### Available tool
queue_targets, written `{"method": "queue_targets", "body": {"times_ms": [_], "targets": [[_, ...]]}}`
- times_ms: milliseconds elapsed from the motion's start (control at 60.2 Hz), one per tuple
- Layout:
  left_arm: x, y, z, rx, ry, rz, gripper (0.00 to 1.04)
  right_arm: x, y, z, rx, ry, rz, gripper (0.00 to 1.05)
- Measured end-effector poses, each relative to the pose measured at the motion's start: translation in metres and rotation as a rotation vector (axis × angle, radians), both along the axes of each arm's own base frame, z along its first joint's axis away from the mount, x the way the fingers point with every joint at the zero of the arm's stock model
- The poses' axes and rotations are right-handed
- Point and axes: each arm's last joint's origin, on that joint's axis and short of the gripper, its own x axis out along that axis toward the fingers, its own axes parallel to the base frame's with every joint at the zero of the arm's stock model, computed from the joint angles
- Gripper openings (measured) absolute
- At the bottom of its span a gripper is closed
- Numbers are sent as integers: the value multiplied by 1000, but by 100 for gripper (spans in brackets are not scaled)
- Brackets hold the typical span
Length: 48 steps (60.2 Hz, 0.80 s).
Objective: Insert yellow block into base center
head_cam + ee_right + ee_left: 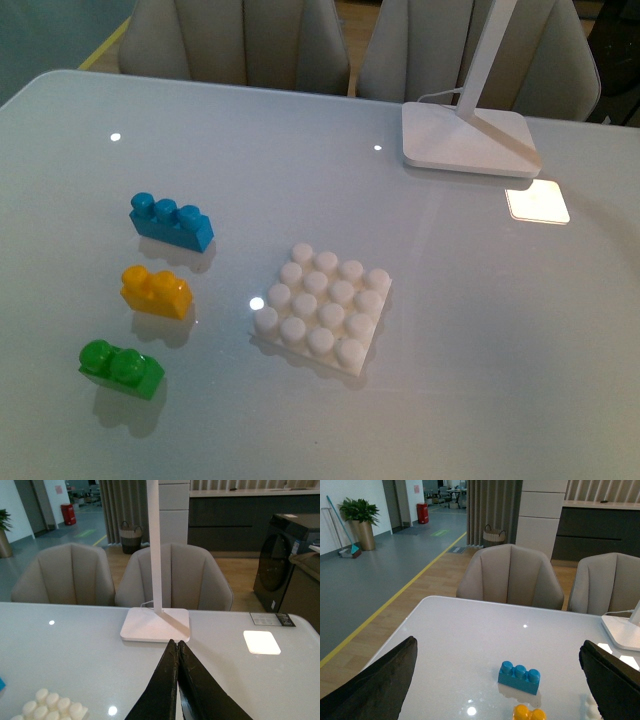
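First, the grippers, seen only from the wrist cameras. The left gripper (498, 647) is spread wide, its dark fingers (380, 685) at either edge of the left wrist view, nothing held between them. The right gripper (176, 646) has its two fingers pressed together tip to tip, holding nothing, above the table (480, 330). On the front view, nearest on the left side lies the green brick (122, 368), studs up. Just beyond it stands the yellow block (156, 291), upright on the glossy tabletop, two studs up, apart from both neighbours. It sits left of the base (322, 307), near it but not touching. The base lies flat, slightly turned, all sixteen studs showing. Beyond the yellow block is the blue brick (171, 221), three studs, set at an angle. The left wrist view shows the blue brick whole and only the yellow block's studs at the picture's edge. Farther right stands the white lamp foot (467, 138) with its slanted stem, a bright square of reflected light (537, 201) just in front of it. Behind the table's far edge, two beige chairs (240, 40).
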Motion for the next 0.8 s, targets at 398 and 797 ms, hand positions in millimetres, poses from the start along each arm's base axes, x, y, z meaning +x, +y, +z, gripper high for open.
{"method": "queue_targets", "body": {"times_ms": [398,797], "targets": [[0,0,0,0,0,0,97,-12,0,-3,-1,7,0,2],[0,0,0,0,0,0,97,-12,0,-3,-2,5,0,41]]}}
